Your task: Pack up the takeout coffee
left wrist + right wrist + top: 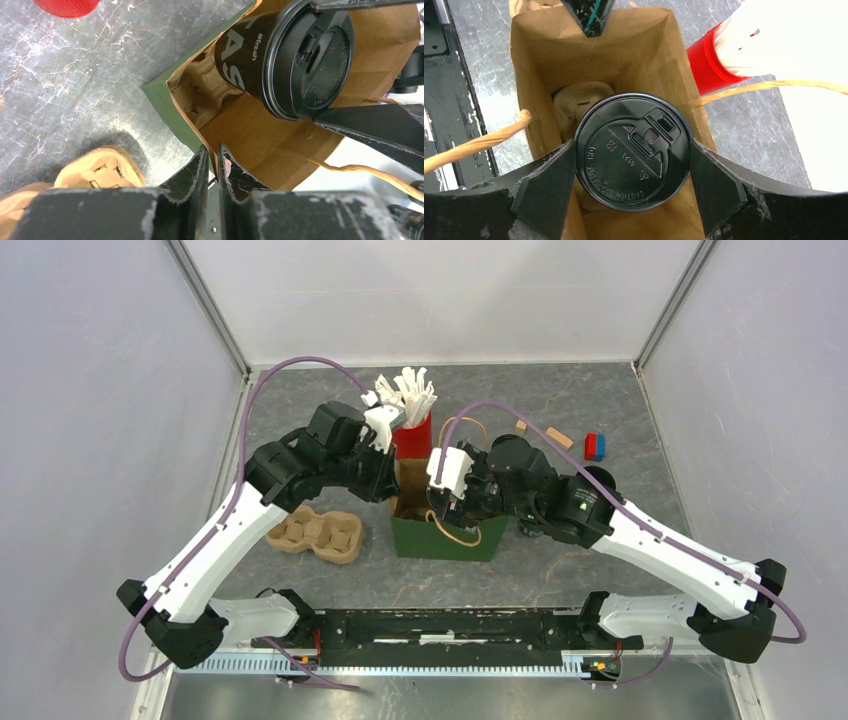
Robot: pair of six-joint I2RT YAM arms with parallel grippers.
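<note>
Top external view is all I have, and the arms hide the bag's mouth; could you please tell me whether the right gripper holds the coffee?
Observer: Yes. On the right wrist view the right gripper is shut on the takeout coffee, one finger on each side of its lid.
Operator: Thank you. Is anything in the bag beneath it?
Observer: A pulp cup carrier lies at the bottom of the green paper bag.
Operator: And the other arm?
Observer: The left gripper pinches the bag's rim, holding the mouth open.
</note>
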